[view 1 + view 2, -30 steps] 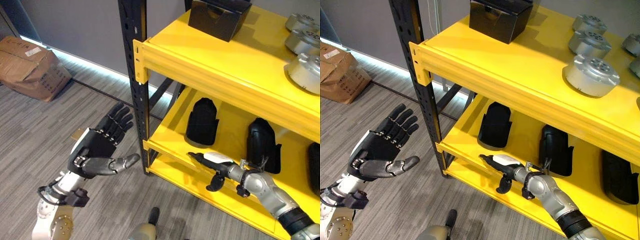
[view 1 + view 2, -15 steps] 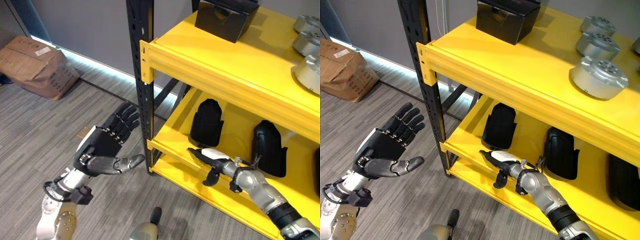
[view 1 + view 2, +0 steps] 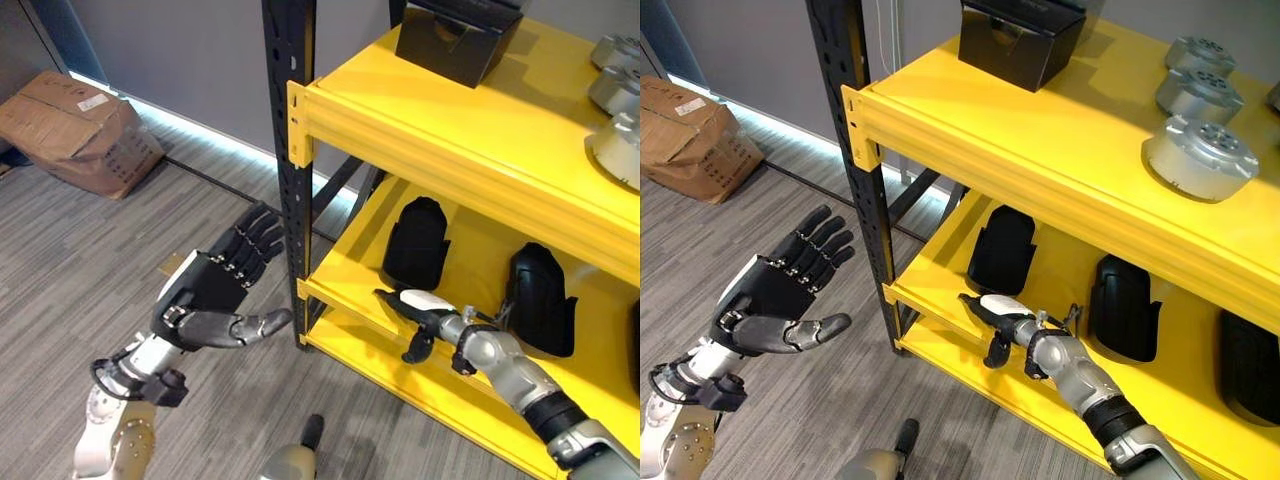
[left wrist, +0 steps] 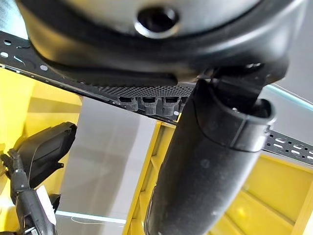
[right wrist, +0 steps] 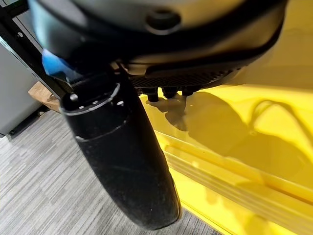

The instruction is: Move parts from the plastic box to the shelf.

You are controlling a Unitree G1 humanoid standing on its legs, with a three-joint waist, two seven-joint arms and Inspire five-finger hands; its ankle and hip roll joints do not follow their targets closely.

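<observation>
Beside the black post (image 3: 290, 160), the left hand (image 3: 205, 298) spreads empty, while the right hand (image 3: 420, 308) hovers empty over the lower shelf's front edge before black parts (image 3: 414, 243).

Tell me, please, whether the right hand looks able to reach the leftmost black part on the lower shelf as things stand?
Probably yes. The right hand is over the front edge of the lower shelf, fingers straight, and the leftmost black part stands just behind it with nothing between them.

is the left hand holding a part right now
No, the left hand hangs open beside the shelf post, fingers straight, nothing in its palm.
</observation>
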